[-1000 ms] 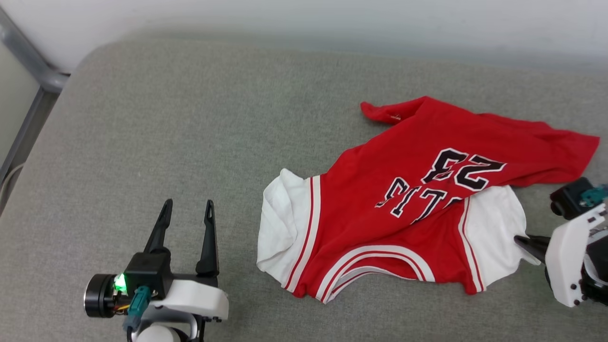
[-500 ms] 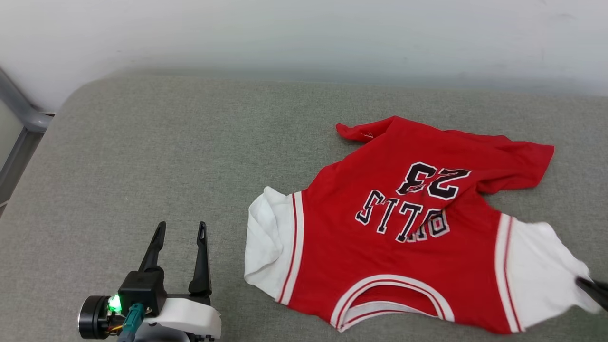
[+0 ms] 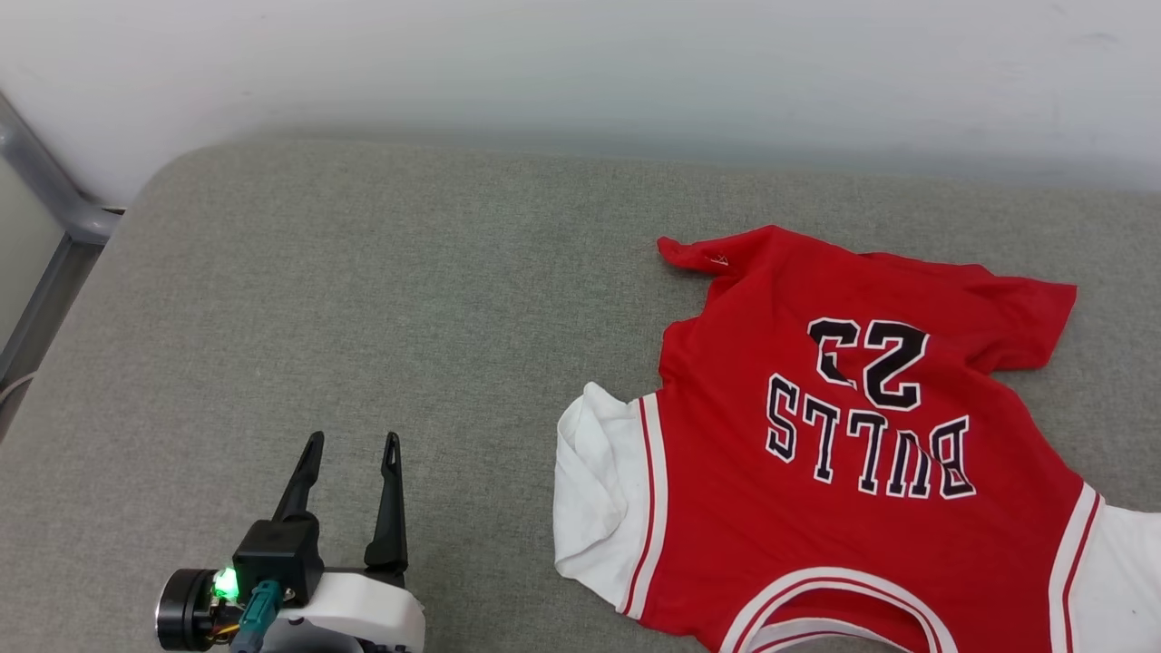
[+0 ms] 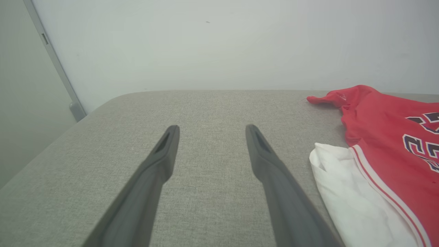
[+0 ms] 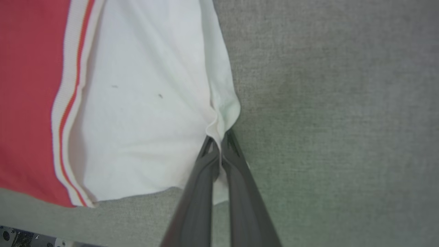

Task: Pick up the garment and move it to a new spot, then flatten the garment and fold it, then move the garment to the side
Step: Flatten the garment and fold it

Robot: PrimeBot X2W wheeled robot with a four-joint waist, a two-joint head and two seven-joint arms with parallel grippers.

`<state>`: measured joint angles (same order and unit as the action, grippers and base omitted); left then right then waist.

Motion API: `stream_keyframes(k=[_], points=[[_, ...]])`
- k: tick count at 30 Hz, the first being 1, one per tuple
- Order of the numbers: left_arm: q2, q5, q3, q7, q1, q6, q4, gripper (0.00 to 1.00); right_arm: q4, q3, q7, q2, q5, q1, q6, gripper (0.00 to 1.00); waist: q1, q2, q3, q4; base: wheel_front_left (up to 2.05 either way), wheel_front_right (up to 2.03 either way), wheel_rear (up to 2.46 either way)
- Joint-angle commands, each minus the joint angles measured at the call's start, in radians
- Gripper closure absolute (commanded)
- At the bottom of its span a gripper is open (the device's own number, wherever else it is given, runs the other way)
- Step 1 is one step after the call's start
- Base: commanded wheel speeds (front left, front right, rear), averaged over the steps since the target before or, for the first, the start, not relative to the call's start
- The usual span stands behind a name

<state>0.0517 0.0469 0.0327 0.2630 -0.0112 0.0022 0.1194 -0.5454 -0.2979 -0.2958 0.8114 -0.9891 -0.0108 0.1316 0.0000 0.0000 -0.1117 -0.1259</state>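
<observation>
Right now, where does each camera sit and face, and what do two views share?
Head view: high on the robot, facing forward and down at the grey cushion and shirt; open left gripper at lower left.
Left wrist view: on the left arm, low, facing along the cushion toward the wall; its spread fingers show.
Right wrist view: on the right arm, facing down at a white sleeve; right gripper shut on its edge.
Shared: head and left wrist views both show the other sleeve.

Our left pincer [image 3: 354, 440] has two long, dark, tapering fingers [image 3: 388, 508] with slotted tips; behind them sit a black block [image 3: 277, 553], green light [image 3: 225, 585], teal plug [image 3: 258, 606] and white shell [image 3: 363, 609].
</observation>
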Motion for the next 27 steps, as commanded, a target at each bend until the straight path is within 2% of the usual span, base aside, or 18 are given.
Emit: stream_keyframes(k=[1, 7, 12, 14, 19, 25, 27], points=[[0.003, -0.006, -0.004, 0.003, -0.003, -0.001, 0.003, 0.00, -0.009, -0.001, 0.024, -0.030, 0.035, 0.004, -0.002, 0.00, 0.0000, 0.0000, 0.008, 0.004, 0.00, 0.00, 0.00], [0.023, -0.012, -0.006, 0.003, -0.013, -0.013, 0.007, 0.00, 0.013, 0.080, 0.222, -0.044, 0.198, 0.068, -0.002, 0.00, 0.0000, 0.0000, 0.034, 0.021, 0.00, 0.00, 0.00], [0.057, -0.016, -0.005, 0.003, -0.048, -0.040, 0.001, 0.00, 0.071, 0.187, 0.376, -0.128, 0.381, 0.106, -0.001, 0.00, 0.0000, 0.0000, 0.055, 0.035, 0.00, 0.00, 0.00], [0.065, -0.017, -0.002, 0.003, -0.058, -0.048, 0.002, 0.00, 0.093, 0.210, 0.396, -0.149, 0.417, 0.108, -0.001, 0.00, 0.0000, 0.0000, 0.059, 0.037, 0.00, 0.00, 0.00], [0.116, -0.009, 0.030, -0.012, -0.126, -0.093, 0.008, 0.00, 0.240, 0.304, 0.441, -0.285, 0.574, 0.065, -0.001, 0.00, 0.0000, 0.0000, 0.077, 0.041, 0.00, 0.00, 0.00], [0.197, 0.062, 0.124, -0.146, -0.231, -0.129, -0.001, 0.00, 0.417, 0.338, 0.408, -0.432, 0.708, -0.006, -0.001, 0.00, 0.0000, 0.0000, 0.092, 0.044, 0.00, 0.00, 0.00], [0.233, 0.110, 0.192, -0.214, -0.262, -0.130, -0.006, 0.00, 0.457, 0.339, 0.389, -0.461, 0.733, -0.027, -0.001, 0.00, 0.0000, 0.0000, 0.096, 0.047, 0.00, 0.00, 0.00]])
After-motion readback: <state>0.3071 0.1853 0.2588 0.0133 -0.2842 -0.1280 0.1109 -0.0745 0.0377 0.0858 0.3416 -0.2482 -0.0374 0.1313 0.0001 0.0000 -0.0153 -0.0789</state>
